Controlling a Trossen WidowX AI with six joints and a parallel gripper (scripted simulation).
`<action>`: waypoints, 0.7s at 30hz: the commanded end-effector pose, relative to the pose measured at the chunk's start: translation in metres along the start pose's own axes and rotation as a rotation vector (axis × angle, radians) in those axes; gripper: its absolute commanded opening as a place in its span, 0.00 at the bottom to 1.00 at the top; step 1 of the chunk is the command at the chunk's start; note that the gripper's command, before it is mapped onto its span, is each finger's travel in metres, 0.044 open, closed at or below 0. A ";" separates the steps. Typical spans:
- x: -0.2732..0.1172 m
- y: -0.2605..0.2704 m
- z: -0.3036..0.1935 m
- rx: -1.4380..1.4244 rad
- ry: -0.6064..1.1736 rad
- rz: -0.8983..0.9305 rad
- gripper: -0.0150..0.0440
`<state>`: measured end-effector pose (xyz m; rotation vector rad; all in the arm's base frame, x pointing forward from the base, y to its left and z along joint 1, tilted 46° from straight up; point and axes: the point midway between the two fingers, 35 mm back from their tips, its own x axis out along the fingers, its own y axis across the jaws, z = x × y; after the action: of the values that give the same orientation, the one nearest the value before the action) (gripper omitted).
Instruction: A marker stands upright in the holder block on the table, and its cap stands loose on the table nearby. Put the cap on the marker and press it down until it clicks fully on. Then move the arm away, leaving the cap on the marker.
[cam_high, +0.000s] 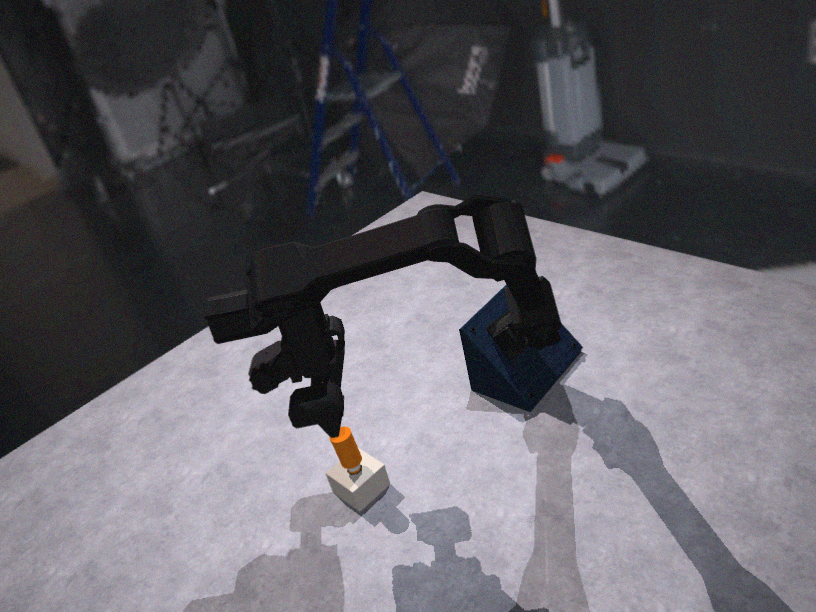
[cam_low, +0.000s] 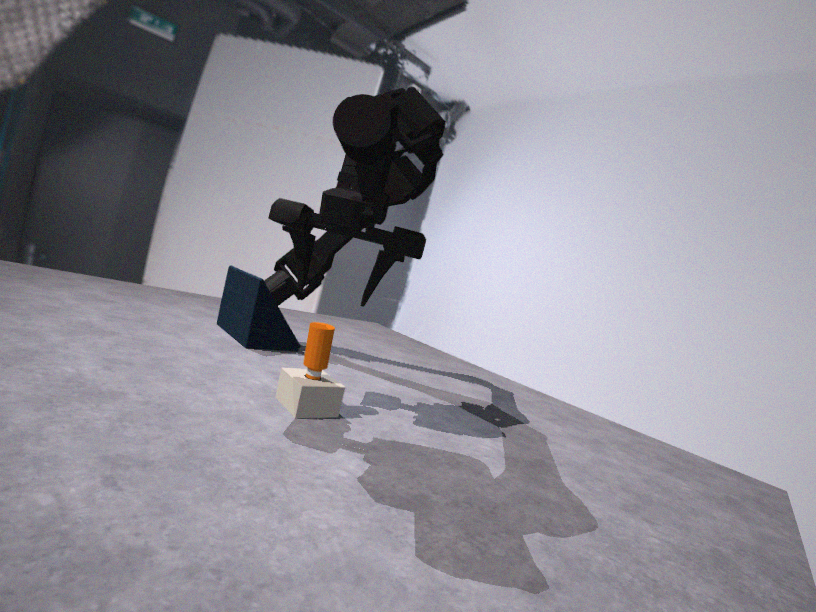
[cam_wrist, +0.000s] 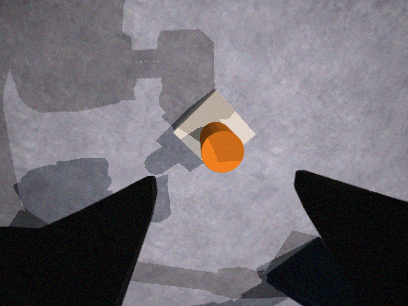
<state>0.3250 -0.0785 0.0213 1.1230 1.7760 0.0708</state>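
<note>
My black parallel-jaw gripper (cam_wrist: 225, 182) stood wide open and held nothing. In the wrist view I saw its two dark pointed fingers spread to either side of the frame, with bare grey table between them. It hung above the work, pointing down, well apart from the things below; in the exterior view the fingertips sat clearly higher than the cap, with open air between.

Directly beneath, the orange cylindrical cap (cam_wrist: 222, 148) sat on the marker, upright. From above I saw only its round orange top over the block. In the exterior view the cap (cam_low: 319, 347) reached down nearly to the block, and only a short pale and orange band of the marker (cam_low: 313, 375) showed under its lower edge. I could not tell from these views whether it was seated fully.

The marker stood in the cream square holder block (cam_high: 364, 486), which rested flat on the mottled grey stone-look table (cam_high: 659, 342).

Farther off, the black jointed arm (cam_high: 369, 253) arched back to its dark blue wedge-shaped base (cam_high: 514, 372), which stood on the table well apart from the block. Arm shadows lay across the table around and beyond the block.
</note>
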 end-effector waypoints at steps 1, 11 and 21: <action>0.000 -0.001 0.002 -0.297 -0.002 -0.003 0.73; 0.005 -0.002 0.003 -0.720 -0.002 -0.001 0.29; 0.005 -0.002 0.003 -0.720 -0.002 -0.001 0.25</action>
<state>0.3257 -0.0772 0.0157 0.6000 1.5547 0.6432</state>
